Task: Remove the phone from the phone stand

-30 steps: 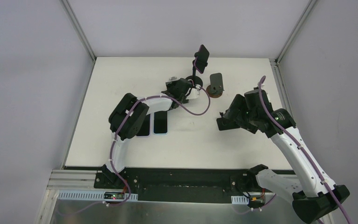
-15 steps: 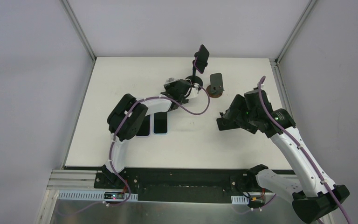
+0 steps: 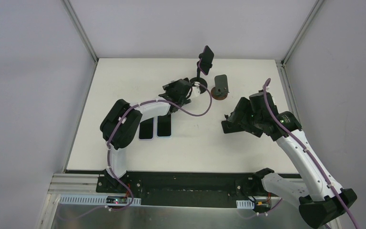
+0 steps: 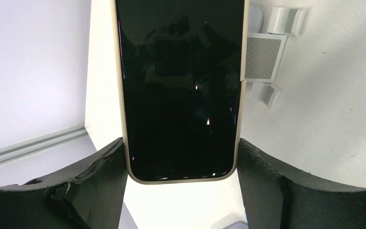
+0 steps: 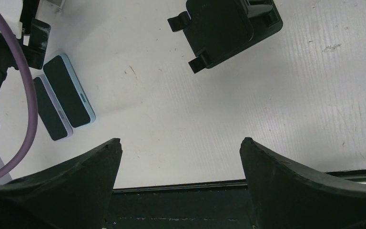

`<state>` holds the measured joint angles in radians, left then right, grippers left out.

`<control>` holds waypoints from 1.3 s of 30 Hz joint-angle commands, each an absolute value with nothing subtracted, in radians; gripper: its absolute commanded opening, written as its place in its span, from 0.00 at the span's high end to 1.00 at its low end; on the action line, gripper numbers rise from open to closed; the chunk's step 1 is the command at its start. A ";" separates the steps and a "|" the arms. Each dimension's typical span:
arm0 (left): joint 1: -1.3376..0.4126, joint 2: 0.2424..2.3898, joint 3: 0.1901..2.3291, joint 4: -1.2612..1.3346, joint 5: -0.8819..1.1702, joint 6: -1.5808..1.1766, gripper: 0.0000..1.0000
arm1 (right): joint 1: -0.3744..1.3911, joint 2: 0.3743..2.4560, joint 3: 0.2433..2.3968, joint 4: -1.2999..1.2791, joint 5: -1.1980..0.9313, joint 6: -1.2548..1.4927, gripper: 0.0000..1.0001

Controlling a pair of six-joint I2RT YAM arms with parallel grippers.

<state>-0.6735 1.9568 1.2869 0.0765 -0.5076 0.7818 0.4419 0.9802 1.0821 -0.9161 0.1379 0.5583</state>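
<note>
A phone (image 4: 181, 86) with a beige case and dark screen stands upright between my left gripper's fingers. My left gripper (image 4: 181, 148) is shut on its lower edges, both pads touching the case. The white phone stand (image 4: 264, 59), with a grey pad and white prongs, shows just to the right of and behind the phone. In the top view my left gripper (image 3: 178, 90) is at the back middle of the table, next to the white stand (image 3: 198, 87); the phone itself is hard to make out there. My right gripper (image 5: 180, 143) is open and empty above the table.
A black gooseneck stand holds another phone (image 3: 206, 58) at the back. An empty black stand (image 3: 220, 85) sits on a round brown base. Two phones (image 3: 163, 126) (image 3: 146, 130) lie flat beside the left arm.
My left arm has swung left and its gripper has shifted left, a little away from the white stand. The right arm has not moved.
</note>
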 commanded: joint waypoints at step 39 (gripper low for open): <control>-0.837 1.811 1.135 0.141 -0.779 0.610 1.00 | 0.436 0.967 1.046 -0.891 0.117 0.576 0.02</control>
